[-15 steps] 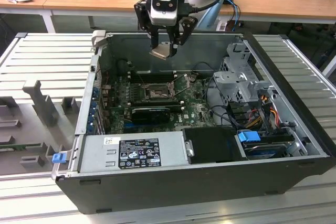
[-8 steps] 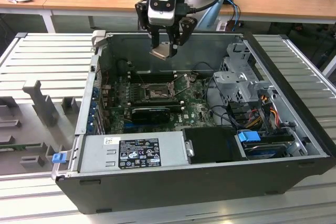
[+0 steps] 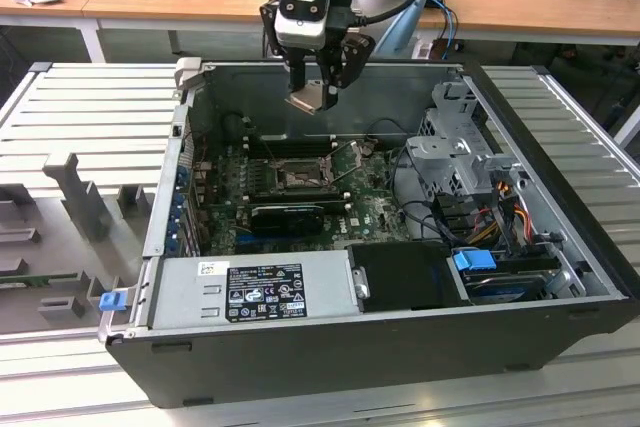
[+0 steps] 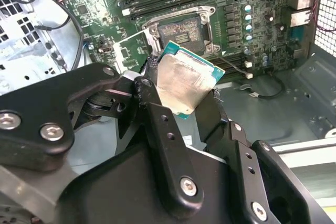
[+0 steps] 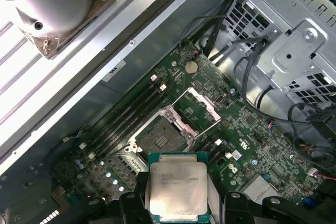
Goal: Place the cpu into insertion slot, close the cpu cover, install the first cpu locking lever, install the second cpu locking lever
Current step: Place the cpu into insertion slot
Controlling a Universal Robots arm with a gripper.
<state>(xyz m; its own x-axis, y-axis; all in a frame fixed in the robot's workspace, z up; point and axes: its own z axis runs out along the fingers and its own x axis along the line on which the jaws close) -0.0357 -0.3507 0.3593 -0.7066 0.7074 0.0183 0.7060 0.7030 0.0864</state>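
– Tan-silver metal is seen between the fingers of the tool (image 3: 318,90). What is being carried?

– The cpu (image 3: 311,98) is held there. The tool is closed only to the chip's width, and one black finger (image 4: 153,109) is pressed against each of two opposite edges. A thin green rim can be made out round the pale face in both wrist views.

– Where is the chip placed relative to the slot (image 3: 298,179)?

– It is held in the air above the slot and well apart from it. Nothing is touched by it except the fingers. In the exterior view it hangs near the far wall of the open case (image 3: 300,347), which is laid on the ribbed grey bench (image 3: 90,107).

– How is the slot itself found?

– It is left uncovered, so that its dark centre and silvery rim are exposed on the green board (image 5: 247,129). The cover (image 5: 198,109) is swung open and lies just beside one edge of the slot. Long dark memory sticks (image 5: 131,111) are set along the two edges next to that one. The levers are not latched.
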